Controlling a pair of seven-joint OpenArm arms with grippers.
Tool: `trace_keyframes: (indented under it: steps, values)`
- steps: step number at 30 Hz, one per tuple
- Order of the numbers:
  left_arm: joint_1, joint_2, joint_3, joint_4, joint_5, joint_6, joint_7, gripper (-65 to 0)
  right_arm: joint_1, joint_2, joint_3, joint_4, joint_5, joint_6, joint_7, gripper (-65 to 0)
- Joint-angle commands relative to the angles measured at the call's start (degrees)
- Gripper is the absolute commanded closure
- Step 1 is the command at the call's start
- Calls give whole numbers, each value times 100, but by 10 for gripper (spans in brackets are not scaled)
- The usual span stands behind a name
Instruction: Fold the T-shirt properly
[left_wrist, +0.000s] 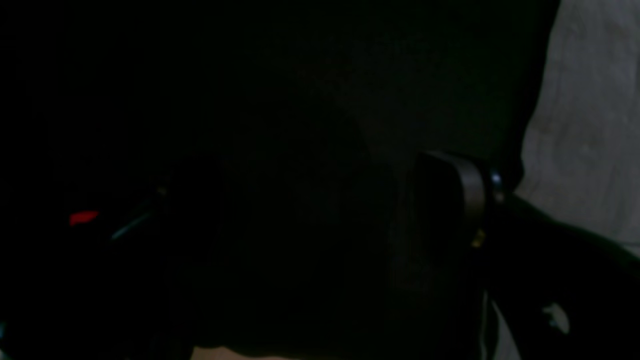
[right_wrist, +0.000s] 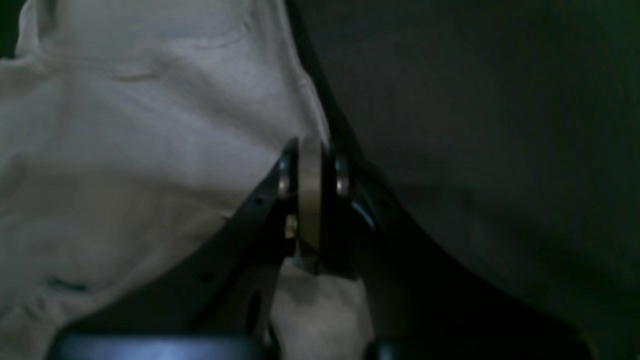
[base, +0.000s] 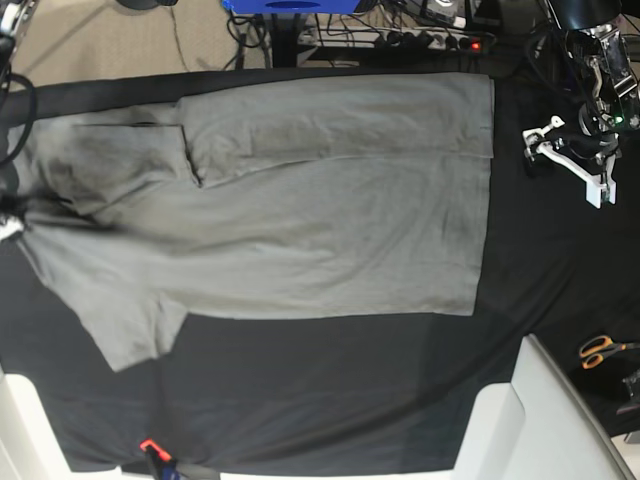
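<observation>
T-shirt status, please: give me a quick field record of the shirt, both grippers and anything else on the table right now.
shirt: plain grey short-sleeved cotton T-shirt lying flat on the black table cloth, upper long edge folded in
left gripper: left gripper open, off the shirt past its hem
right gripper: right gripper shut on the T-shirt's edge, at the neck end
other: orange-handled scissors on the cloth, apart from the shirt
</observation>
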Motion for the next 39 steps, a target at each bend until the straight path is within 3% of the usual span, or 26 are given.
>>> trace_keyframes:
  steps: [1, 5, 7, 10, 15, 19, 22, 26, 31, 33, 39]
  values:
    - [-21, -107, -35, 95, -25, -19, -94, -573, 26, 75, 144, 271, 94, 34, -32, 0]
    - [-21, -107, -35, 95, -25, -10, -94, -573, -18, -118, 460, 526, 94, 34, -788, -9]
    - [-21, -107, -35, 95, -25, -10, -94, -573, 26, -154, 452, 535, 94, 34, -1061, -44]
    - [-21, -107, -35, 95, -25, -10, -94, -573, 149, -162, 443, 702, 85, 8, -1281, -180]
    - [5, -116, -35, 95, -25, -10, -94, -573, 246, -303, 425, 1256, 59, -124, -1078, -447]
    - [14, -116, -35, 95, -25, -10, -94, -573, 800, -136, -304, 447, 50, -274, 29, -467]
    - [14, -116, -35, 103, -25, -10, -94, -573, 1547, 137, -1192, -995, 15, -274, 882, -467]
    - [32, -116, -35, 103, -25, -10, -94, -573, 2531, 181, -2063, -3131, -293, -265, 2359, -470]
    - [41, -125, -70, 95, -25, -10, -94, -573, 3349, 137, -2344, -5320, -882, -265, 4012, -474]
    - [41, -125, -70, 95, -25, -19, -94, -573, 3428, 128, -2353, -5680, -944, -265, 4293, -474]
    - [-3, -125, -52, 95, -25, -19, -94, -573, 3419, 22, -2370, -5742, -952, -247, 4328, -470]
